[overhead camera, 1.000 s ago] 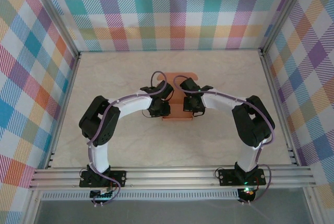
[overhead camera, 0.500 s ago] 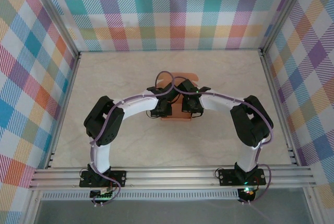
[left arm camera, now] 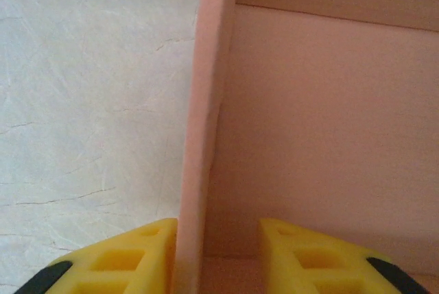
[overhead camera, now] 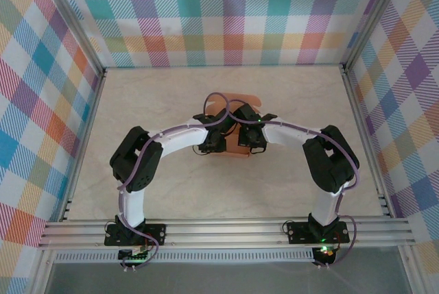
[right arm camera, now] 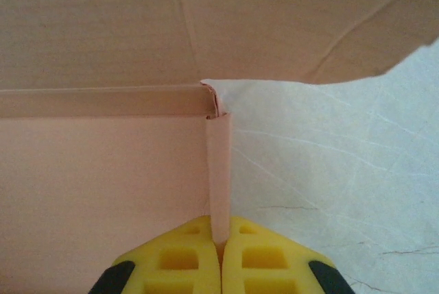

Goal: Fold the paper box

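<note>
- Sitting near the middle of the pale marbled table (overhead camera: 171, 95): the salmon paper box (overhead camera: 235, 150), partly folded, with a rounded flap (overhead camera: 240, 101) poking out toward 12 o'clock.
- Crowding the box from 9 o'clock and 3 o'clock in the top view: the two black wrists, hiding most of the card.
- Straddling one upright wall (left arm camera: 200, 136) with the left gripper (left arm camera: 219, 256): jaws standing apart, one yellow finger (left arm camera: 130, 260) outside at 9 o'clock, over the table and against the card. The other is inside the tray at 3 o'clock, with a gap to the wall.
- Pinching a second thin wall strip (right arm camera: 218, 170) with the right gripper (right arm camera: 221, 256): yellow pads pressed together on the card, table at 3 o'clock, tray at 9 o'clock.
- Showing plain card floor (left arm camera: 329, 143) inside the tray in both wrist views.
- Hanging across 12 o'clock in the right wrist view: a broad creased panel (right arm camera: 274, 20), its curved edge over the table.
</note>
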### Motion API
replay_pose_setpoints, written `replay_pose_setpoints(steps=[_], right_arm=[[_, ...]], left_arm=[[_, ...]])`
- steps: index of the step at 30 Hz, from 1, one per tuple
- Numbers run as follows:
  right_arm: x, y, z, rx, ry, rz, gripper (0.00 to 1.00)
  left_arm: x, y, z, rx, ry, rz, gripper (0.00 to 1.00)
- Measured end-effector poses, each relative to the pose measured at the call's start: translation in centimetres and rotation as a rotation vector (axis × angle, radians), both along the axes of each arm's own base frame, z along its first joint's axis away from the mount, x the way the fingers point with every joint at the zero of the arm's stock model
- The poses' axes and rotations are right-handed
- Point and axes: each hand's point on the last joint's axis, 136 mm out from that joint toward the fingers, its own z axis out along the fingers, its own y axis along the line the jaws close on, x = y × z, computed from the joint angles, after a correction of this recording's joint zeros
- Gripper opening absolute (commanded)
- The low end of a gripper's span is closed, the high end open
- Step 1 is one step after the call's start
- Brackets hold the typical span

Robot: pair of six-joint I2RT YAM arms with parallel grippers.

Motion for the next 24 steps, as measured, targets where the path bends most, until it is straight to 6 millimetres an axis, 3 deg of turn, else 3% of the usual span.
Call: replay_pose_setpoints(steps=[8,20,22,24], right_arm=[[0.2,-0.3,0.4,-0.023,-0.011,-0.008,0.00],[0.4,-0.4,0.7,-0.034,-0.012,-0.003,0.01],[0.4,-0.4,0.7,-0.036,-0.012,0.001,0.05],[0.3,-0.4,0.7,-0.041,-0.010,0.008,0.18]], left_arm=[[0.4,0.4,1.8,-0.068,-0.035,0.020,0.63],[1.7,1.9,1.7,-0.101,-0.043,0.085,0.57],[1.9,1.9,1.8,-0.110,-0.047,0.089,0.59],[2.0,1.8,1.8,-0.119,-0.051,0.089,0.60]])
